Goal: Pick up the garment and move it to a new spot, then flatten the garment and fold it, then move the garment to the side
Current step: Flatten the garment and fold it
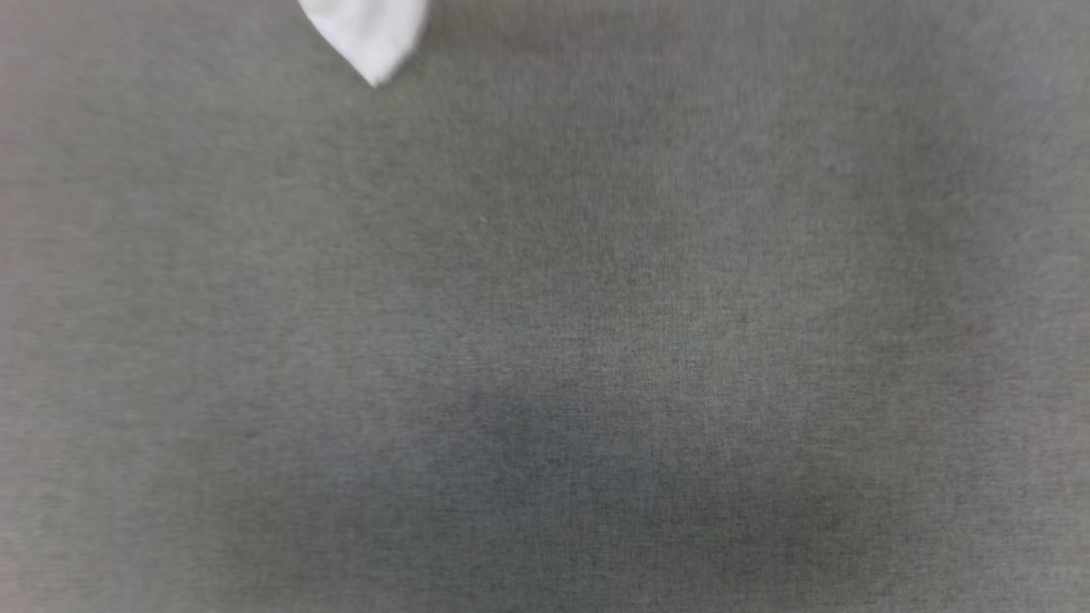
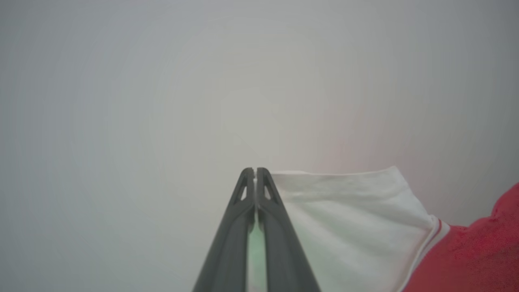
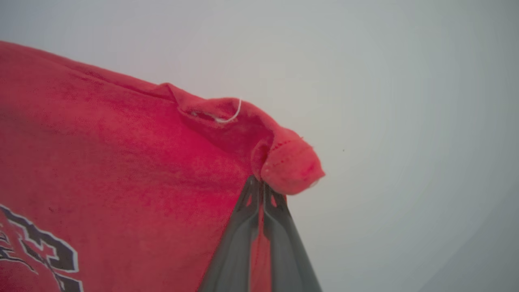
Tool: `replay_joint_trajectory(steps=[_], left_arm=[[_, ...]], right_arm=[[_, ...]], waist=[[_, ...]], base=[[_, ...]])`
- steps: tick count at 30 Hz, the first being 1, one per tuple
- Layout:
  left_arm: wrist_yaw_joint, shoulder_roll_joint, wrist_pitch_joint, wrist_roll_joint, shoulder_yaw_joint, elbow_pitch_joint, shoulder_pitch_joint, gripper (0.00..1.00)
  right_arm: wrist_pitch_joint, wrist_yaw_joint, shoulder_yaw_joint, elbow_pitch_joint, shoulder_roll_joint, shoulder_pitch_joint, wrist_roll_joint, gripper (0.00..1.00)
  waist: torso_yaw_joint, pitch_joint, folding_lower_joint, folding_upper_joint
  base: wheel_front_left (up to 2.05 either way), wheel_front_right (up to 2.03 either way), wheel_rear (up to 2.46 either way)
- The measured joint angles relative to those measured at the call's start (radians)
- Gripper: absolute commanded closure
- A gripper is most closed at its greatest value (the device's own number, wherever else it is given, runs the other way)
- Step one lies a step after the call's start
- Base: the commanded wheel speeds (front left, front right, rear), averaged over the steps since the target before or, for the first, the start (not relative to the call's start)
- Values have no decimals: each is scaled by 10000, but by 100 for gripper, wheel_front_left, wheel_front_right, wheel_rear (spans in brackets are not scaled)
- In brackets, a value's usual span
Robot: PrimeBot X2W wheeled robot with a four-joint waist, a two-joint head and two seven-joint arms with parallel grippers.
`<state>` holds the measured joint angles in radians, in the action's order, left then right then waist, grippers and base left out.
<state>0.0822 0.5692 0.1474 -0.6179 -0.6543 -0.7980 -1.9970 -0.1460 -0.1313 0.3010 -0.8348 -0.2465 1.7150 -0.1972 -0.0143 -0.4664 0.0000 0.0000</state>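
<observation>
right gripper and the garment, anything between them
Nothing: in the right wrist view the right gripper is shut directly on the garment, at its bunched red edge.

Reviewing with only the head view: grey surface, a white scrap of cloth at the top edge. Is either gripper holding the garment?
Observer: Yes, the left gripper is shut on the white sleeve.
Operator: And the right?
Observer: The right gripper is shut on a bunched red edge of the garment.
Operator: Any print visible?
Observer: Black, white-outlined lettering, lower left of the right wrist view.
</observation>
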Motion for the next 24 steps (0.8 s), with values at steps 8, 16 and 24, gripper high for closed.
replay_joint_trajectory(steps=[8, 16, 24], left_arm=[[324, -372, -1896, 577, -334, -1321, -1592, 100], [422, -894, -3434, 646, -472, -2203, -2638, 100], [456, -1333, -3591, 163, -895, -2380, -2747, 100]], right_arm=[[1866, 0, -993, -715, 593, 546, 1687, 100], [3327, 0, -2257, -1099, 1022, 847, 3085, 100], [3657, 0, -3170, -1582, 1310, 1022, 3925, 100]], waist=[[203, -1352, 0, 0], [282, -2609, 0, 0], [135, -3422, 0, 0]], base=[[0, 0, 0], [0, 0, 0], [0, 0, 0]])
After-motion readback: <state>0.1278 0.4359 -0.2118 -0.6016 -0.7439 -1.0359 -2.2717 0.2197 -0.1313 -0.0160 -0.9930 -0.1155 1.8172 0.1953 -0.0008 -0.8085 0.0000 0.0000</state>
